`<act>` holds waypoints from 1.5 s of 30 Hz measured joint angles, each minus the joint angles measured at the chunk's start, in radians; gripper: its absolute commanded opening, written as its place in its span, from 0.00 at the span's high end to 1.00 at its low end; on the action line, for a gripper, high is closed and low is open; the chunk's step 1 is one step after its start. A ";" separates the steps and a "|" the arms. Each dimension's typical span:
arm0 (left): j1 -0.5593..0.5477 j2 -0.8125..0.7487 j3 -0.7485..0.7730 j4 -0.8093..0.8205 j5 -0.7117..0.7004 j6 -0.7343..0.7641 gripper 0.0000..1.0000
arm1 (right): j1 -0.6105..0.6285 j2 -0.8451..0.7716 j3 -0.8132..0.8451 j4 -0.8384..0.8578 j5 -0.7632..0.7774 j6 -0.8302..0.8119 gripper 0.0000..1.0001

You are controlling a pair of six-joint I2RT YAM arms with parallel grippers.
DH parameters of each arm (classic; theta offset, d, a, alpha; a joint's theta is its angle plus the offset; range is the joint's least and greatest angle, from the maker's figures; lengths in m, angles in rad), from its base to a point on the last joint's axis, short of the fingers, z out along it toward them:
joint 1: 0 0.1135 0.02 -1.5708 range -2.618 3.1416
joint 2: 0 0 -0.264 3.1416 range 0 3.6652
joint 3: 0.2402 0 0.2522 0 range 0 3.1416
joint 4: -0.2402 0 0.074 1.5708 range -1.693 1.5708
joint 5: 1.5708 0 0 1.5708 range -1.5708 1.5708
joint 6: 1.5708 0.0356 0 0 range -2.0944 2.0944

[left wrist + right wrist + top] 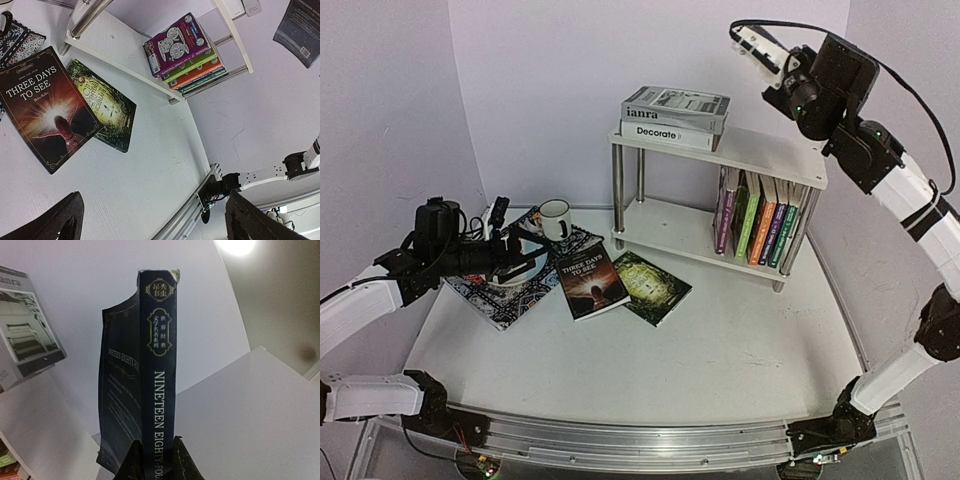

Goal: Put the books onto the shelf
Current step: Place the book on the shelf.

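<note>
My right gripper (pixel 157 441) is shut on the spine of a dark blue book (pixel 159 350) titled "Nineteen Eighty-Four", held upright in the air above the shelf (pixel 765 150). The same book (pixel 300 30) shows at the top right of the left wrist view. Two books (pixel 675 115) lie stacked on the shelf's top board. Several colourful books (pixel 760 220) stand on the lower board. "Three Days to See" (pixel 590 282) and a green book (pixel 653 287) lie flat on the table. My left gripper (pixel 532 252) hovers open left of them, empty (pixel 154 195).
A black-white patterned placemat (pixel 495 295) with a white mug (pixel 555 218) lies under the left arm. The right arm (pixel 880 160) reaches high over the shelf's right end. A metal rail (pixel 640 440) runs along the table's near edge.
</note>
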 measured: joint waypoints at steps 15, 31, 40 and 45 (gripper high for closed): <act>0.000 0.025 0.026 -0.006 -0.003 -0.003 0.01 | -0.400 -0.017 -0.275 0.012 -0.032 0.089 1.00; 0.000 0.071 0.042 -0.013 -0.004 -0.001 0.01 | -0.444 -0.078 -0.398 -0.147 -0.215 0.170 1.00; 0.000 0.144 0.123 -0.014 0.022 0.015 0.01 | -0.446 -0.096 -0.430 -0.211 -0.308 0.133 1.00; 0.000 0.163 0.158 -0.015 0.037 0.025 0.01 | -0.446 -0.096 -0.429 -0.216 -0.334 0.111 1.00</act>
